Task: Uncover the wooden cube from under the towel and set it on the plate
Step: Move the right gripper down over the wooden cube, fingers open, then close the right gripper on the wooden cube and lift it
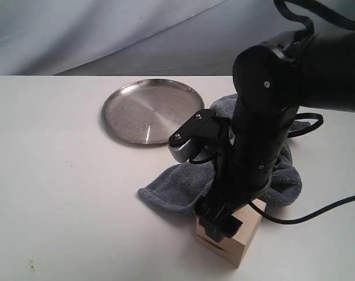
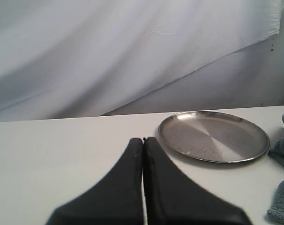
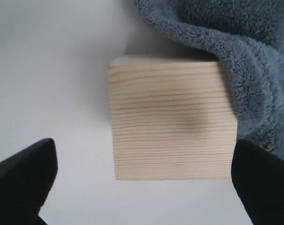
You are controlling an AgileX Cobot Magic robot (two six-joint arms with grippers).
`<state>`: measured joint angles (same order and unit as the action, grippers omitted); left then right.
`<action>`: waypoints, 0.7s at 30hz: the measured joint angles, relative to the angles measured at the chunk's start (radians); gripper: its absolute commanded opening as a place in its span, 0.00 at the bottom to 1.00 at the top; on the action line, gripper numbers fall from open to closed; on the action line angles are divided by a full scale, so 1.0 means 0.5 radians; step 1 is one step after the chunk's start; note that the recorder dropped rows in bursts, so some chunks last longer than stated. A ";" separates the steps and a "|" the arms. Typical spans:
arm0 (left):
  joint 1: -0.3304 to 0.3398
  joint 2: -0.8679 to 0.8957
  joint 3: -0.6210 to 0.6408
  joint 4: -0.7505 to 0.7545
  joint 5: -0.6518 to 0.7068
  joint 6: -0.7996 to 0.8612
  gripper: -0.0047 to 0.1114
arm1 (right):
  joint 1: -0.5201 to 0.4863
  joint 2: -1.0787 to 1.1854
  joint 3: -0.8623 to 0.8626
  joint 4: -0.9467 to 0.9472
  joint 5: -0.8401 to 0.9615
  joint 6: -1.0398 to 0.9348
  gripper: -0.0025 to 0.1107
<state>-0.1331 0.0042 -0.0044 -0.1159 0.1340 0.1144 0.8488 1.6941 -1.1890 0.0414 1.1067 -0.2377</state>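
Note:
The wooden cube (image 1: 231,244) (image 3: 172,123) stands bare on the white table at the front, with the towel's edge against its far side. The blue-grey towel (image 1: 180,182) (image 3: 235,37) lies crumpled between the cube and the round silver plate (image 1: 152,110) (image 2: 212,136), which holds nothing. My right gripper (image 1: 218,225) (image 3: 143,164) hangs just above the cube, pointing down and open wide. One finger is level with the cube's side by the towel; the other is well clear over bare table. My left gripper (image 2: 143,139) is shut on nothing, high over the table near the plate.
A pale cloth backdrop (image 1: 107,29) hangs behind the table. A black cable (image 1: 318,213) trails from the right arm over the table to the right of the cube. Bare white tabletop (image 1: 60,193) spreads to the left.

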 measured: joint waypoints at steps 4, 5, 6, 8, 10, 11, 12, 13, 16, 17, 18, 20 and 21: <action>0.000 0.000 0.000 0.000 0.000 0.000 0.04 | 0.000 0.031 0.001 -0.004 -0.047 0.000 0.83; 0.000 0.000 0.000 0.000 0.000 0.000 0.04 | 0.000 0.040 0.001 -0.014 -0.046 0.000 0.83; 0.000 0.000 0.000 0.000 0.000 0.000 0.04 | 0.000 0.044 0.001 -0.023 -0.046 0.000 0.83; 0.000 0.000 0.000 0.000 0.000 0.000 0.04 | 0.000 0.056 0.001 -0.041 -0.046 0.000 0.83; 0.000 0.000 0.000 0.000 0.000 0.000 0.04 | 0.000 0.070 0.001 -0.053 -0.046 0.000 0.83; 0.000 0.000 0.000 0.000 0.000 0.000 0.04 | 0.000 0.073 0.001 -0.059 -0.049 0.000 0.83; 0.000 0.000 0.000 0.000 0.000 0.000 0.04 | 0.000 0.086 0.001 -0.083 -0.049 0.008 0.83; 0.000 0.000 0.000 0.000 0.000 0.000 0.04 | 0.000 0.092 0.001 -0.094 -0.049 0.012 0.83; 0.000 0.000 0.000 0.000 0.000 0.000 0.04 | 0.000 0.128 0.001 -0.144 -0.054 0.046 0.83; 0.000 0.000 0.000 0.000 0.000 0.000 0.04 | 0.000 0.136 0.001 -0.152 -0.054 0.046 0.83; 0.000 0.000 0.000 0.000 0.000 0.000 0.04 | 0.000 0.153 0.001 -0.157 -0.059 0.054 0.83; 0.000 0.000 0.000 0.000 0.000 0.000 0.04 | 0.000 0.190 0.001 -0.158 -0.059 0.061 0.83; 0.000 0.000 0.000 0.000 0.000 0.000 0.04 | 0.000 0.209 0.001 -0.158 -0.059 0.061 0.83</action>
<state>-0.1331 0.0042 -0.0044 -0.1159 0.1340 0.1144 0.8488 1.7983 -1.1883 -0.0375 1.0773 -0.2070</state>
